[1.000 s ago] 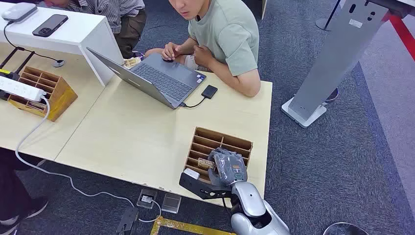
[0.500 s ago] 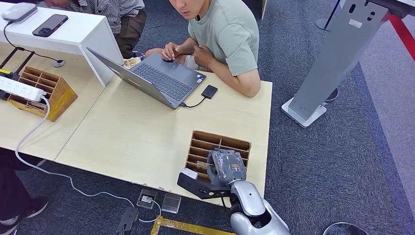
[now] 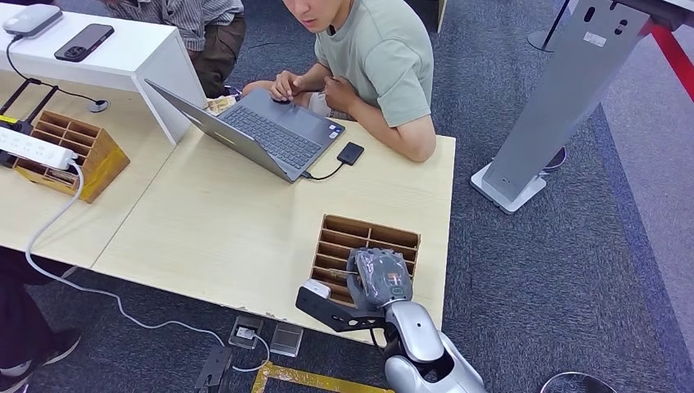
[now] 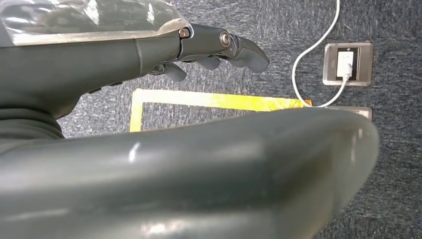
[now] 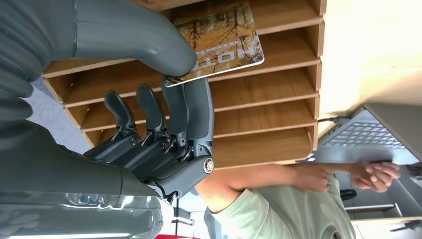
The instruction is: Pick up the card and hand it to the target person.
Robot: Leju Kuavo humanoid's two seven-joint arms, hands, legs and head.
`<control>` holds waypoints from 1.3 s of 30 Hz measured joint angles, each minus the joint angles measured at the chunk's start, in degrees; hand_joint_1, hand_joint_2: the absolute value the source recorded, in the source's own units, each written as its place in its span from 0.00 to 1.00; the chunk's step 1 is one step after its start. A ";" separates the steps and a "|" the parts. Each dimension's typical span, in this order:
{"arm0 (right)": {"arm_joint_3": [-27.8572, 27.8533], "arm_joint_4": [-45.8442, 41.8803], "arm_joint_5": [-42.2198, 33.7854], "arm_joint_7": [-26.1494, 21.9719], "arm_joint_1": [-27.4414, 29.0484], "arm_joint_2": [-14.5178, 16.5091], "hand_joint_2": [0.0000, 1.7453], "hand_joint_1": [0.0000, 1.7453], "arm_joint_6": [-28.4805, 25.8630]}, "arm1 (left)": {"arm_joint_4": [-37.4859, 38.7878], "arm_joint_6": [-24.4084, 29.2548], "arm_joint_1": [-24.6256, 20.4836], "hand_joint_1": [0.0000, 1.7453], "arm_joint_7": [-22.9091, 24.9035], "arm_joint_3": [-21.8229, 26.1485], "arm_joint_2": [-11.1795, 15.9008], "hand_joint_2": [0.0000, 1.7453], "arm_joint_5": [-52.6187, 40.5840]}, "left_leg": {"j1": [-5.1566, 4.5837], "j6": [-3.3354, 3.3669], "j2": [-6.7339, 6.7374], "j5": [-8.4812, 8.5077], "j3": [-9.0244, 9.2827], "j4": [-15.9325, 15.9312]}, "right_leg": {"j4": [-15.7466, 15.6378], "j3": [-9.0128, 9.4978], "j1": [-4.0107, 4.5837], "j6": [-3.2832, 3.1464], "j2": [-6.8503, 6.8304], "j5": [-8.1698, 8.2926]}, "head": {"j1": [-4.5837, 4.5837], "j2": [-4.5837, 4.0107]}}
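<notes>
The card [image 5: 219, 40], printed with an autumn forest picture, lies at a slot of the wooden organizer [image 3: 368, 233] on the table's near right corner. My right hand [image 3: 378, 278] pinches it, thumb [image 5: 149, 45] on one face and fingers [image 5: 194, 109] on the other. In the head view the card [image 3: 337, 273] shows as a thin edge sticking out from the hand. The person in a green shirt [image 3: 376, 57] sits at the table's far side, hands on a laptop [image 3: 270, 131]. My left hand [image 4: 124, 59] hangs over the carpet, fingers stretched out and holding nothing.
A small black drive [image 3: 350, 153] is cabled to the laptop. A second organizer [image 3: 82, 155] with a white power strip [image 3: 33, 149] stands far left. A grey stand [image 3: 556, 106] rises on the carpet to the right. Another person [image 3: 188, 20] sits at the back left.
My right hand is still at the organizer with the card. The card now looks thinner and shorter in the head view.
</notes>
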 joint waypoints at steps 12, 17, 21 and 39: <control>-2.30 -7.48 -0.74 1.19 -0.04 -2.23 1.00 0.87 0.20 | 0.00 -0.07 0.03 0.00 0.00 0.00 0.00 0.00 0.00 | 0.00 0.00 0.00 0.00 0.02 0.00 | 0.00 0.00 0.00 0.00 0.00 0.00 | 0.00 0.00; -4.87 -12.53 -1.54 1.47 -0.26 -3.78 1.00 0.87 0.05 | 0.00 -0.07 0.06 0.00 -0.05 0.00 0.00 0.00 0.00 | 0.00 0.00 0.00 0.00 0.01 0.01 | 0.00 0.00 0.00 0.00 0.00 0.00 | 0.01 0.00; -5.54 -14.03 -1.92 1.50 -0.26 -4.25 1.00 0.87 -0.13 | 0.00 -0.09 0.06 0.00 -0.18 0.00 0.00 0.00 0.00 | 0.00 0.00 0.00 0.00 0.01 0.01 | 0.00 -0.01 0.00 0.00 0.00 0.00 | 0.00 0.00; -17.10 -17.40 -18.11 -4.14 -7.73 -6.70 1.00 0.83 -11.61 | 0.01 -0.78 0.03 0.00 -0.29 0.00 -0.02 0.00 -1.55 | 0.00 0.00 -0.01 0.00 -0.03 0.01 | 0.00 0.01 0.00 0.00 -0.01 0.01 | 0.01 0.00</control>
